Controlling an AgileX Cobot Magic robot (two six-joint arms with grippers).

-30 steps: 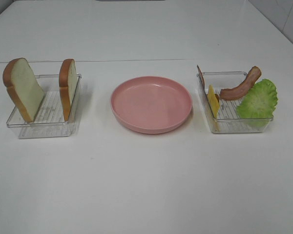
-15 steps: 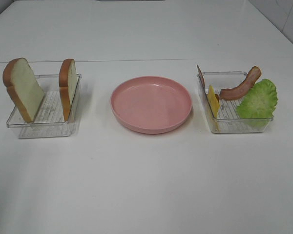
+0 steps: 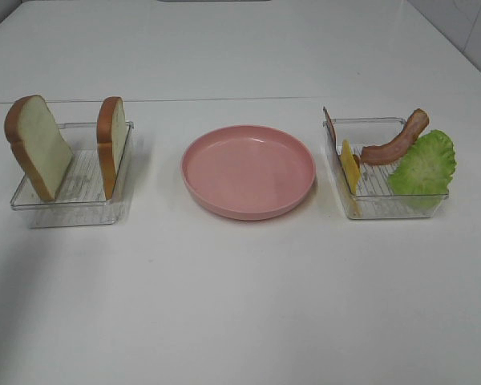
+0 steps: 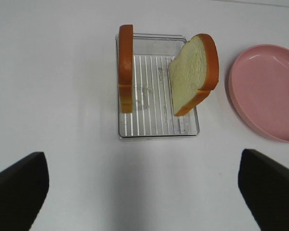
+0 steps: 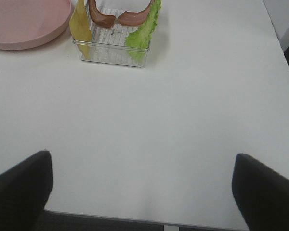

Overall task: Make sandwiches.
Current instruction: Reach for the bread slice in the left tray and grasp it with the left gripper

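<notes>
At the left of the high view, two bread slices (image 3: pixel 38 148) stand on edge in a clear tray (image 3: pixel 72 210), one at each side wall. A pink plate (image 3: pixel 248 171) sits in the middle, and at the right a second tray (image 3: pixel 385 212) holds cheese (image 3: pixel 349 167) upright by its left wall, a curved bacon (image 3: pixel 394 143) strip and lettuce (image 3: pixel 423 164) leaning at its right. The left gripper (image 4: pixel 144 192) gapes wide over the table (image 4: pixel 53 72) near the bread, its dark fingers (image 4: pixel 19 190) far apart, and the right gripper (image 5: pixel 142 192) is spread just as wide, well apart from the second tray.
</notes>
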